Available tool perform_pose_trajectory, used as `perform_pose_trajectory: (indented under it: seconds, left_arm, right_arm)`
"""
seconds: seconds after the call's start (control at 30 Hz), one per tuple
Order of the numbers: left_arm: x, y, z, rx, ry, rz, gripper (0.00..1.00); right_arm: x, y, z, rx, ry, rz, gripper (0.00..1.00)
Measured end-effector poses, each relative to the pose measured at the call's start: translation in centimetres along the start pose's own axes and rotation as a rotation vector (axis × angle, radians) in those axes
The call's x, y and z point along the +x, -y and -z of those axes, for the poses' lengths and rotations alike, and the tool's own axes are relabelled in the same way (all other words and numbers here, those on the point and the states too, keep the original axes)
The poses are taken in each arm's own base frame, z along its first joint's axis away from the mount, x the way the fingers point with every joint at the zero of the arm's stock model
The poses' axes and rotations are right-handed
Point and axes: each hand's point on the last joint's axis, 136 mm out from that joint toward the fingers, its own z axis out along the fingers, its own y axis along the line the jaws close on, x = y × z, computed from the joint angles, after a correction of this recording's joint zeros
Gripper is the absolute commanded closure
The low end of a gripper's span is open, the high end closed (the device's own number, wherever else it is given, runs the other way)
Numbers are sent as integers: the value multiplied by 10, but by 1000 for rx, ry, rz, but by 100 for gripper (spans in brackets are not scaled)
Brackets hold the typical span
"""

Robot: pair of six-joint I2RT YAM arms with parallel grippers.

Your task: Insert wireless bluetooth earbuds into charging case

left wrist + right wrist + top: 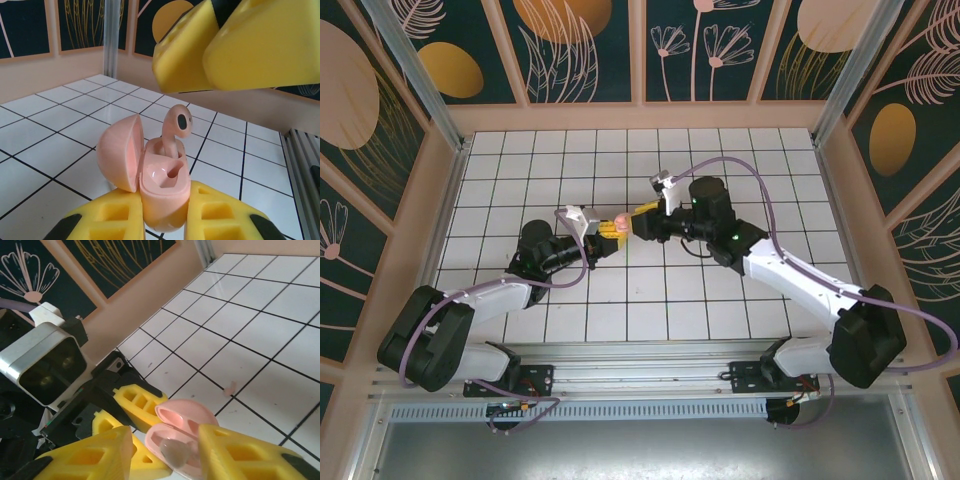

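The white tiled surface (720,300) is glossy and hard, ruled in dark grout lines, and both arms reach in over its middle. The left arm (490,295) comes from the near left and the right arm (790,270) from the near right, so their tips meet almost nose to nose. The left claw (608,232), with blocky yellow fingers hollowed by square pockets, is clamped on the lower half of the charging case (165,192) and holds it up off the tiles. The right claw (645,212) hangs just above the case with its yellow fingers apart and nothing between them, so it is plainly the nearer one for the coming move. The case is a smooth, rounded pink shell, its domed lid (120,152) hinged open to the side and its moulded wells facing up. One earbud (176,127), pale pink with a dark oval on its bulb, stands in a well. Its long axis is near upright, stem down and bulb up, directly beneath the right claw, and it looks not yet fully seated. I judge a short push straight down would settle it. A tiny pink speck (230,388) lies on a tile beyond the case; it may be the second earbud, though it is too small to tell.
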Motion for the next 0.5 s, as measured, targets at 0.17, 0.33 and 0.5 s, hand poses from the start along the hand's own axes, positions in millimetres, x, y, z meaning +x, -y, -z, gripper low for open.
perform_pose_trajectory:
  seconds: [0.17,0.33,0.5]
  left_arm:
    - [0,0,0,0,0,0,83]
    - [0,0,0,-1,-3,2,83]
    - [0,-1,0,-7,-2,-1,83]
  right_arm:
    - [5,0,-7,-24,-26,-12,69]
    - [10,0,-10,-37,-45,-20,75]
    - [13,0,-11,-44,-59,-27,80]
